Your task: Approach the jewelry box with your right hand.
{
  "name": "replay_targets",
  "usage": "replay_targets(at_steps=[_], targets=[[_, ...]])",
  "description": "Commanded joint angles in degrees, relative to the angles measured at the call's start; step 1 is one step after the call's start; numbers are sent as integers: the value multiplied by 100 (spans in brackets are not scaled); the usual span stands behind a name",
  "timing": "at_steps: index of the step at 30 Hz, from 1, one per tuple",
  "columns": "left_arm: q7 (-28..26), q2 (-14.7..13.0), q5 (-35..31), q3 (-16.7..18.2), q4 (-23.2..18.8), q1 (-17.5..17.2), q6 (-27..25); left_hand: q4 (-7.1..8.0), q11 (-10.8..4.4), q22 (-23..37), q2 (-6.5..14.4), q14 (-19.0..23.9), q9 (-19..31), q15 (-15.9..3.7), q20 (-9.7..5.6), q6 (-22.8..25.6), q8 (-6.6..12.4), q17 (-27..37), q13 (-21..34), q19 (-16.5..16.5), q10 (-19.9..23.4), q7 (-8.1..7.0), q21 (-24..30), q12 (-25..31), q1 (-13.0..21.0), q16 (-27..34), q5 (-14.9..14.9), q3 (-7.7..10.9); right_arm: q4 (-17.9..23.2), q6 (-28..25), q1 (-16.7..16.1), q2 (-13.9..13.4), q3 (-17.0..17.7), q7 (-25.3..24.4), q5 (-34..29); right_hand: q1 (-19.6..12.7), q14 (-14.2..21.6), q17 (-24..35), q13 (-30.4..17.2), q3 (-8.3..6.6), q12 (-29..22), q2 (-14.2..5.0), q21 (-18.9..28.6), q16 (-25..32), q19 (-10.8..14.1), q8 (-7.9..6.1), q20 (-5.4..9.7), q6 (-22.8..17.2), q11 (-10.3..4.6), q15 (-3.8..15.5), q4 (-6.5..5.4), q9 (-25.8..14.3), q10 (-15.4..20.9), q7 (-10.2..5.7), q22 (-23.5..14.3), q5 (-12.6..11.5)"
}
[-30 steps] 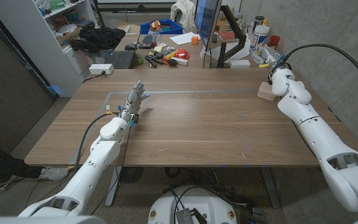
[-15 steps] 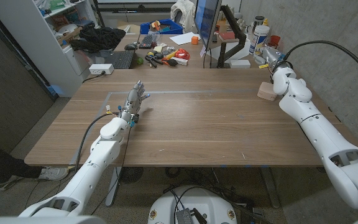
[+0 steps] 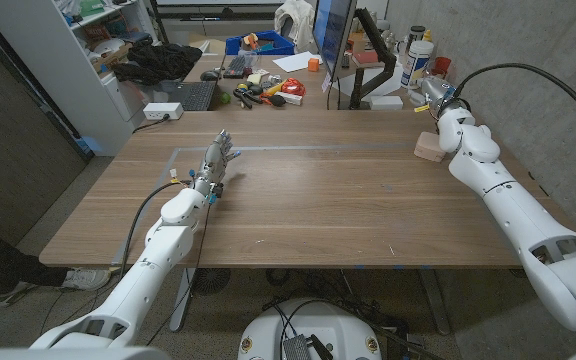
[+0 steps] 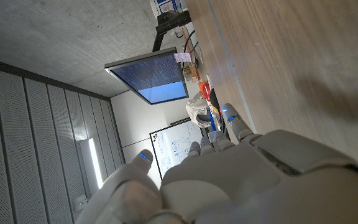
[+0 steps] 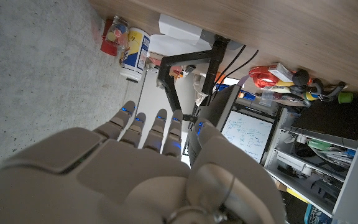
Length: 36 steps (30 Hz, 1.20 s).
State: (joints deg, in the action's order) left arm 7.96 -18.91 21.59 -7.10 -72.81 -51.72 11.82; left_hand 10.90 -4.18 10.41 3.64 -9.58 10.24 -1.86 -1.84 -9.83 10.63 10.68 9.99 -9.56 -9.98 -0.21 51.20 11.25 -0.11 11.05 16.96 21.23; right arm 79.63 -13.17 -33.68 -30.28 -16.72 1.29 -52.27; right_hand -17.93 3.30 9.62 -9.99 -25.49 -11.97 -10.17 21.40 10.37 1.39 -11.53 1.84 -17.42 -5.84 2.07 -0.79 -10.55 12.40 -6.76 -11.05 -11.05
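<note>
The right hand (image 3: 431,95) hangs over the table's (image 3: 318,200) far right corner, just beyond the box (image 3: 428,147). In the right wrist view the fingers (image 5: 146,129) reach out straight and side by side, a little apart, with the thumb (image 5: 211,146) off to one side; they hold nothing and touch nothing. Its shell is smooth pale grey plastic with small blue lights near the fingertips.

The box is a small light wooden block with a pinkish tan top, lying on the table close to the right edge, partly behind the right forearm (image 3: 478,160). Whether the arm touches it, I cannot tell.

The left hand (image 3: 218,160) sits on the table's left half, well apart from the box, fingers stretched toward the far edge and holding nothing. In the left wrist view its rounded grey back (image 4: 241,180) shows beside the wood, fingers (image 4: 232,121) straight and close together.

The table is brown wood with fine straight grain and a matte finish. A thin pale line (image 3: 298,148) runs across its far part. Beyond it stand a monitor (image 3: 330,30), a white bottle (image 3: 416,58) with a blue label and a black keyboard (image 3: 193,96). The right wall (image 3: 558,60) is rough grey concrete.
</note>
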Motion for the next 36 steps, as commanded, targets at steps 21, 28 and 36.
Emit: replay_targets(at_steps=[21, 28, 36], targets=[[121, 0, 40, 41, 175, 72, 83, 12, -9, 12, 637, -626, 32, -41, -215, -577, 34, 10, 28, -1049, -604, -14, -33, 7, 41, 43, 38, -42, -196, -459, 167, -23, -333, 328, -468, -133, 51, 10, -23, -49, -23, -30, 2, 14, 41, 20, 821, -62, -57, 578, 19, -8, 60, -15, -28, -24], [117, -14, 36, 56, 174, 61, 80, 13, -15, 12, 641, -628, 32, -42, -213, -578, 32, 10, 28, -1050, -602, -14, -39, 6, 41, 40, 41, -44, -254, -498, 188, -2, -375, 329, -500, -150, 27, 14, -23, -48, -4, -28, -6, 5, 27, 47, 794, -15, -74, 587, 18, -10, 28, -35, -30, -22], [110, -21, 43, 74, 151, 39, 59, 14, -12, 12, 646, -632, 32, -38, -211, -580, 30, 10, 28, -1053, -607, -13, -45, 2, 40, 36, 44, -47, -338, -583, 244, 30, -438, 376, -553, -167, -1, 16, -23, -44, 13, -26, -13, -3, 19, 63, 820, 16, -85, 595, 15, -12, -4, -25, -32, -21]])
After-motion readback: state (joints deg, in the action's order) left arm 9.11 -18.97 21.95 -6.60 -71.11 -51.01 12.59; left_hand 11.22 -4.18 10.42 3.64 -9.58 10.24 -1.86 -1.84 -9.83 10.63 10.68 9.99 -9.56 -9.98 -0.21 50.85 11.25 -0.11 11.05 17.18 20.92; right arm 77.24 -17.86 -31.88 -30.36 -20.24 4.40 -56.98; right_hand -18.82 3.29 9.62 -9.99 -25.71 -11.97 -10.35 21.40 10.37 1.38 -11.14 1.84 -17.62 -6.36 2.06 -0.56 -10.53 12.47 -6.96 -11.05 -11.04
